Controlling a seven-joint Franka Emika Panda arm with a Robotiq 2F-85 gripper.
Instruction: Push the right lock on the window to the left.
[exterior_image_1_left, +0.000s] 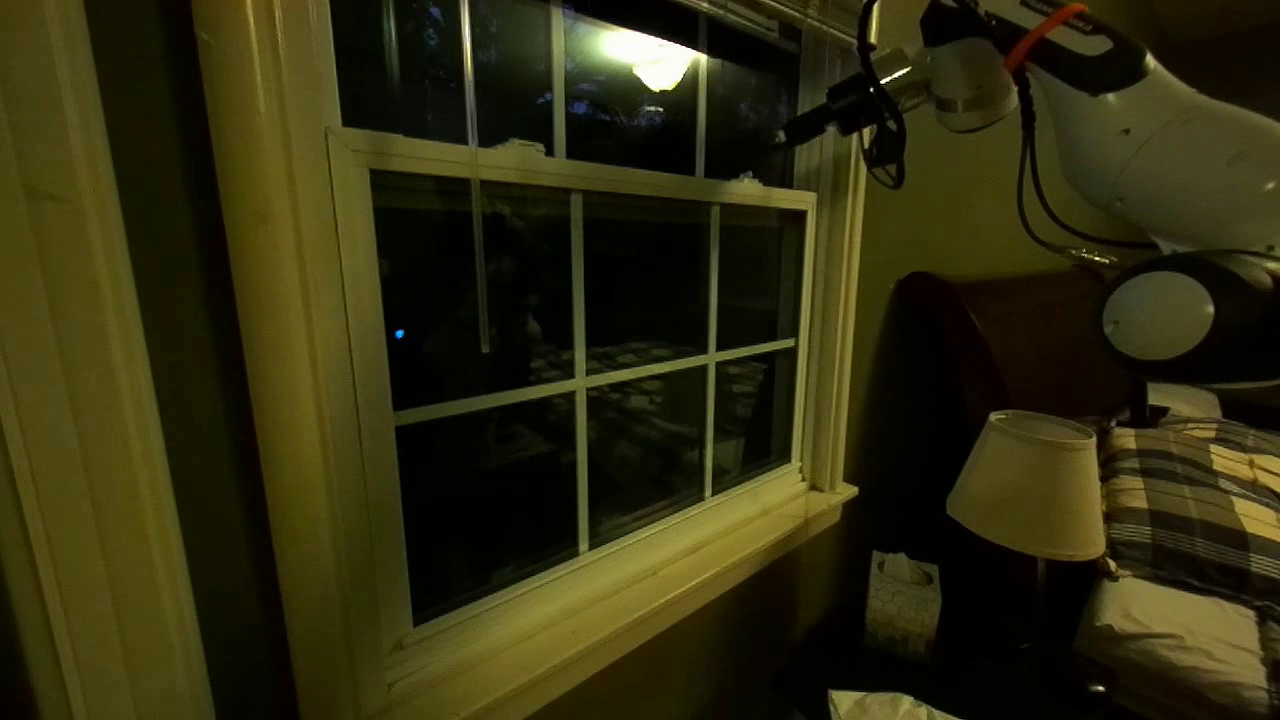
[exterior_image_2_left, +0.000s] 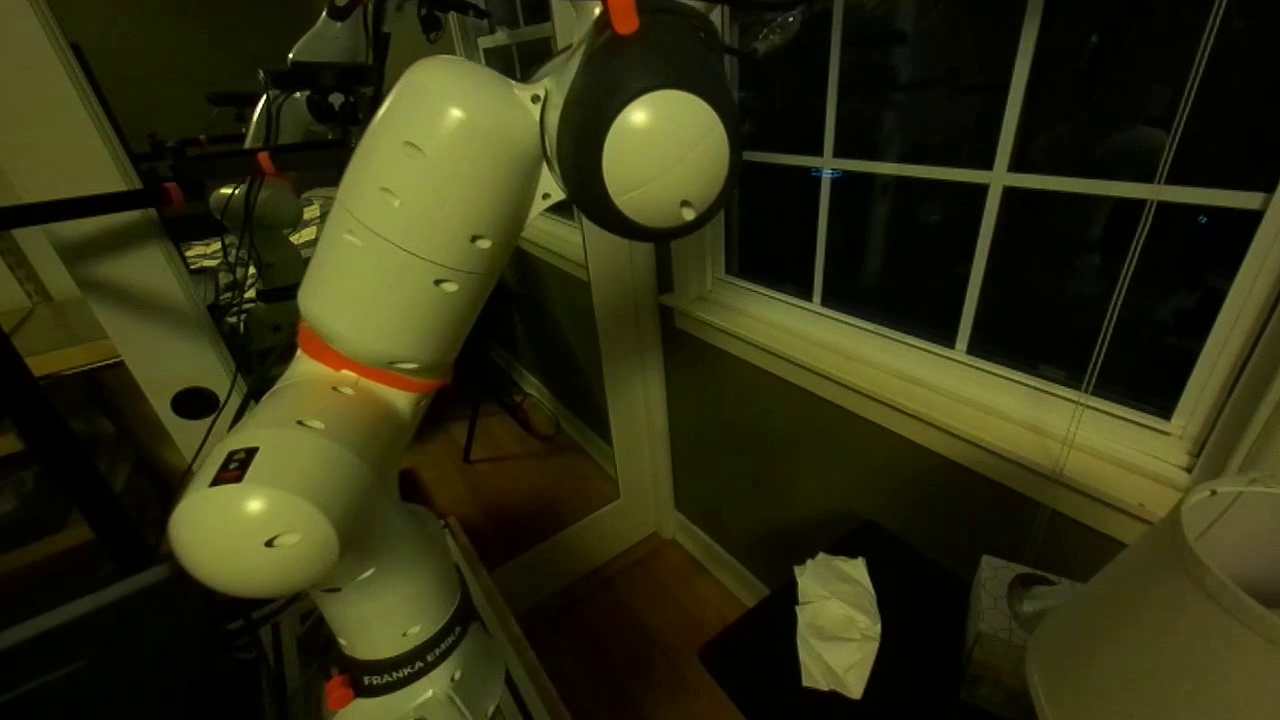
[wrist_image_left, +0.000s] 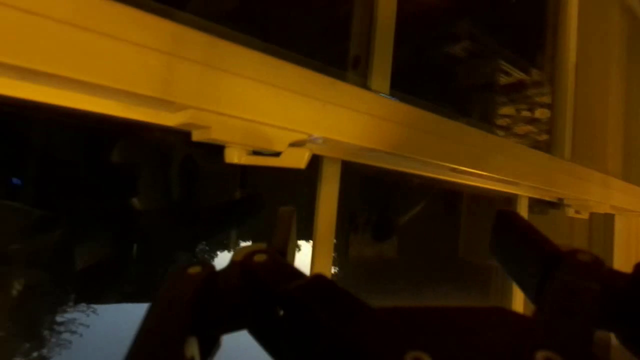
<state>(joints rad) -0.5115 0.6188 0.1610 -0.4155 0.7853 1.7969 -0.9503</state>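
Atop the meeting rail (exterior_image_1_left: 640, 182): right sash lock (exterior_image_1_left: 748, 179), toward its right end.
Jaws: spread, higher than the rail, apparently clear of the lock.
Leftward push: seemingly not yet made; contact and shove remain.

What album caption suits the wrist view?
A window rail with two locks slants across this picture; lower in it, an open end effector.

Bedside things around four o'clock

In both exterior views I'm getting the lamp (exterior_image_1_left: 1030, 490) and tissue box (exterior_image_1_left: 902, 612) toward four, crumpled white paper (exterior_image_2_left: 838, 630) at five. In an exterior view, plaid bedding (exterior_image_1_left: 1190, 480) lies at three.
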